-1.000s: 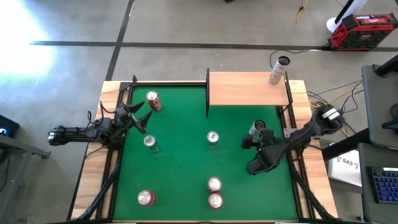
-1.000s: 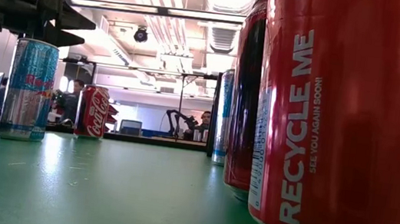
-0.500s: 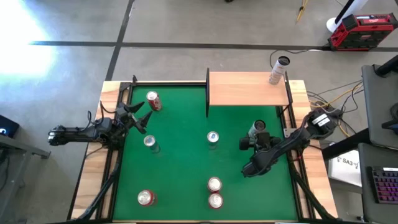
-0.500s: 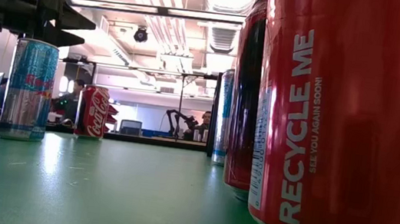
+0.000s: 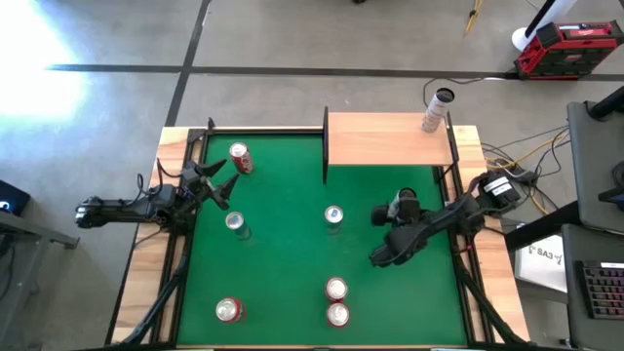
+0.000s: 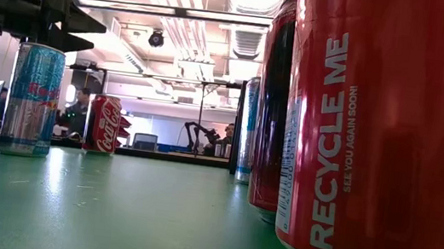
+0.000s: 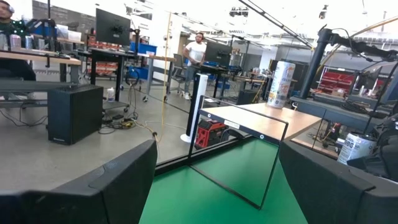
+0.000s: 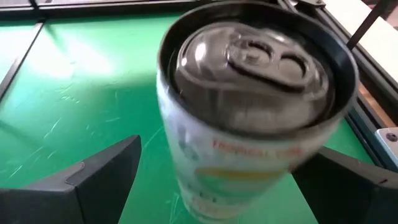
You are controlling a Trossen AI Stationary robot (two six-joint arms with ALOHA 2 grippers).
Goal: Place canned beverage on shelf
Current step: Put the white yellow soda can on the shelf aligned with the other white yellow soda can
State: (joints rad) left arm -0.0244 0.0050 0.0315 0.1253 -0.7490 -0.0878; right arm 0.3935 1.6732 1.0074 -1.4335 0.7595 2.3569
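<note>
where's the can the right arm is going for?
In the high view the white can stands on the right side of the green mat, just in front of the shelf, with the right end effector open around it.

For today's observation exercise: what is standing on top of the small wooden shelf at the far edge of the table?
One tall pale can stands upright at the right end of the shelf. The rest of the board shows bare. Whatever lies beneath the board is covered from above.
</note>
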